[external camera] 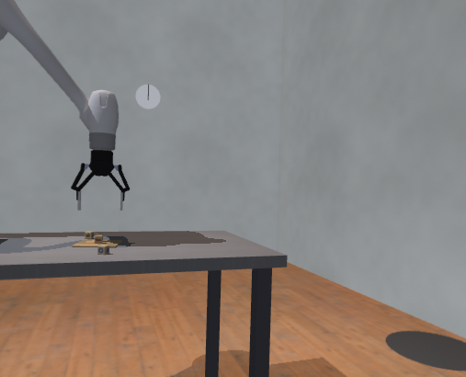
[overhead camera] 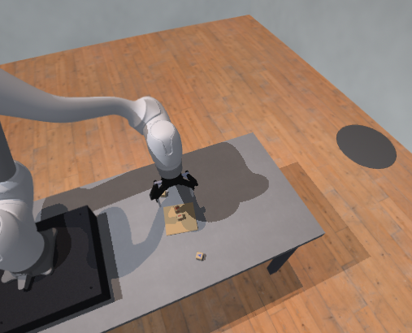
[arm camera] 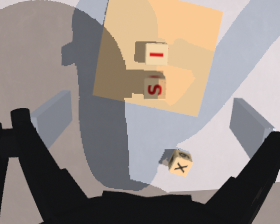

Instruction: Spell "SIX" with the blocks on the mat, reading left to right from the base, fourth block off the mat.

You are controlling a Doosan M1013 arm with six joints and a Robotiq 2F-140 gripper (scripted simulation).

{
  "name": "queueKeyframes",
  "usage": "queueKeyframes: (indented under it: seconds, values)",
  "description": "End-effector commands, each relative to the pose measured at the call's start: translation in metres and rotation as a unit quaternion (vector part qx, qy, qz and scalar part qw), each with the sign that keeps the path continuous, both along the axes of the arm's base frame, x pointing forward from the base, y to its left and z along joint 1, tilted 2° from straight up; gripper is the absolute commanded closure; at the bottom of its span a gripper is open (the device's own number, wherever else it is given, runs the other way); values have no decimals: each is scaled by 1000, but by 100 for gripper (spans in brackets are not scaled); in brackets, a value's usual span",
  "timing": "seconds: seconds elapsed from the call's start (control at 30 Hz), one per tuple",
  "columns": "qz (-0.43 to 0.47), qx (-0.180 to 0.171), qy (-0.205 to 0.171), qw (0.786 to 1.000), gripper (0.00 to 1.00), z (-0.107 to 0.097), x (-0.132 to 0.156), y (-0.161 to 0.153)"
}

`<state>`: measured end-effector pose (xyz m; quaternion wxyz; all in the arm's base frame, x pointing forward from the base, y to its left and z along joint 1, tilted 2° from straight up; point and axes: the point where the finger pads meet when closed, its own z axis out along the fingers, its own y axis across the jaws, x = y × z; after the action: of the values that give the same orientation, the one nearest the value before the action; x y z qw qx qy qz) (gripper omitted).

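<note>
"Left to right, as seen from the robot's base. First?"

"The X block (overhead camera: 164, 194) (external camera: 89, 234) (arm camera: 180, 166), on the grey surface (overhead camera: 244, 244) (external camera: 165, 257) (arm camera: 218, 170). It sat off the mat (overhead camera: 180, 227) (external camera: 79, 245) (arm camera: 206, 95), just beyond its left edge, X uppermost, turned a little askew."

"And the tool (overhead camera: 176, 194) (external camera: 100, 210) (arm camera: 151, 109)?"

"Raised above the mat's left end, fingers spread nearly to their full width. Nothing in its grasp; daylight under both tips in the exterior view."

"Next specimen?"

"The S block (overhead camera: 177, 209) (arm camera: 154, 89). On the mat, near the left edge, red letter on top. A dark shadow fell over part of the mat around it."

"Then?"

"The I block (overhead camera: 180, 216) (arm camera: 156, 54), also on the mat, to the right of S with a narrow gap. Red stroke on top. So the mat bore two letters, reading S, I; X was missing from the row."

"Anything farther right?"

"The fourth block (overhead camera: 199, 256) (external camera: 103, 250), fully off the mat, well apart from its right edge. Blue mark on top, too small to read surely."
</note>
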<state>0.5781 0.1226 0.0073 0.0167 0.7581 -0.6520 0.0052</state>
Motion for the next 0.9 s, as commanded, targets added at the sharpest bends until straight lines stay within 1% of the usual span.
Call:
queueKeyframes:
  seconds: [0.0, 0.43, 0.53, 0.67, 0.87]
  values:
    - [2, 1, 1, 1000, 0, 4, -1, 1]
    - [18, 1, 2, 1000, 0, 3, -1, 2]
    - [58, 2, 3, 998, 0, 3, -3, 5]
    - [137, 3, 5, 991, 0, 2, -5, 11]
    - [236, 5, 8, 972, 0, 1, -9, 19]
